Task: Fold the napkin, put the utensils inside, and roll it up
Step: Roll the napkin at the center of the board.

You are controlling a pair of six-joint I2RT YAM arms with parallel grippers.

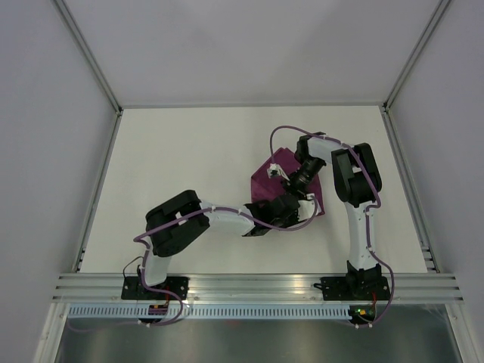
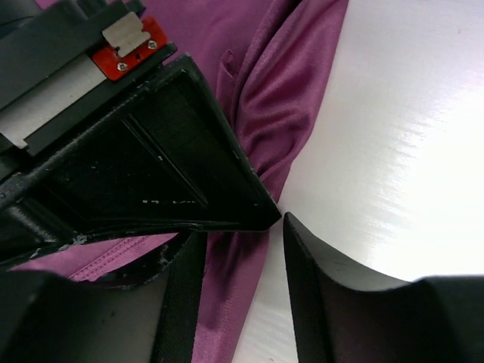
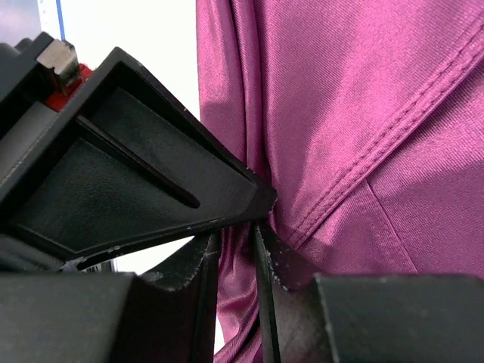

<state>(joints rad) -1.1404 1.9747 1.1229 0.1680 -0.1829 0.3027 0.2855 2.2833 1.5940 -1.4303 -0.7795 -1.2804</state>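
Observation:
The plum-magenta napkin (image 1: pixel 265 184) lies bunched right of the table's centre, half covered by both grippers. My right gripper (image 1: pixel 286 179) is down at its near edge. In the right wrist view that gripper (image 3: pixel 236 249) is shut on a gathered fold of the napkin (image 3: pixel 363 98). My left gripper (image 1: pixel 281 206) sits over the napkin's near edge. In the left wrist view it (image 2: pixel 238 242) is open, with a rolled edge of the napkin (image 2: pixel 287 91) lying between the jaws beside the left finger and bare table beside the right finger (image 2: pixel 325 302). No utensils are in view.
The white table (image 1: pixel 189 166) stretches to the left and far side of the napkin. Aluminium posts and grey walls close it in, and a ribbed metal rail (image 1: pixel 257 283) runs along the near edge by the arm bases.

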